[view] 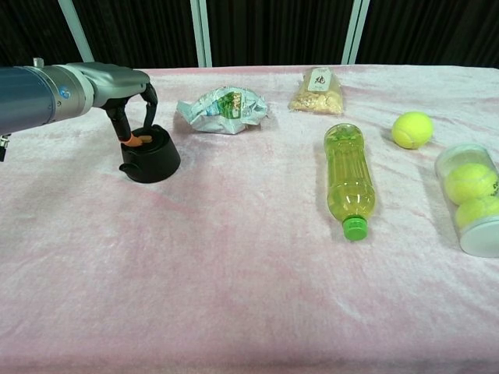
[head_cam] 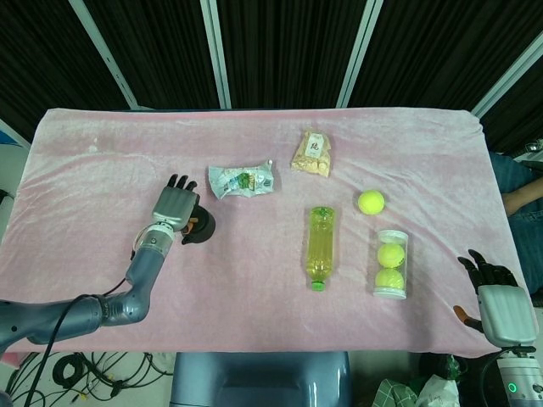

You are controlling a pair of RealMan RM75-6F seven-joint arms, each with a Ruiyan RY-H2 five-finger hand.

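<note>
Left hand [view: 129,97] atop squat black cup [view: 151,156]

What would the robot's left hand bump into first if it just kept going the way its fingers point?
The left hand has its fingers angled down onto the round black lid-like object directly beneath, so that comes first, apparently already touched. Farther along the pink tablecloth lies the crinkled green-and-white snack packet, though depth is uncertain.

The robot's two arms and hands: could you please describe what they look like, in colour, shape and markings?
The left arm is a smooth, rounded tube in grey-blue metallic finish with a small blue round mark. The left hand has a silver-grey boxy back, black fingers and an orange-tipped thumb. The right hand looks the same: pale grey back, black fingers, with a green-lit ring on the wrist below.
</note>
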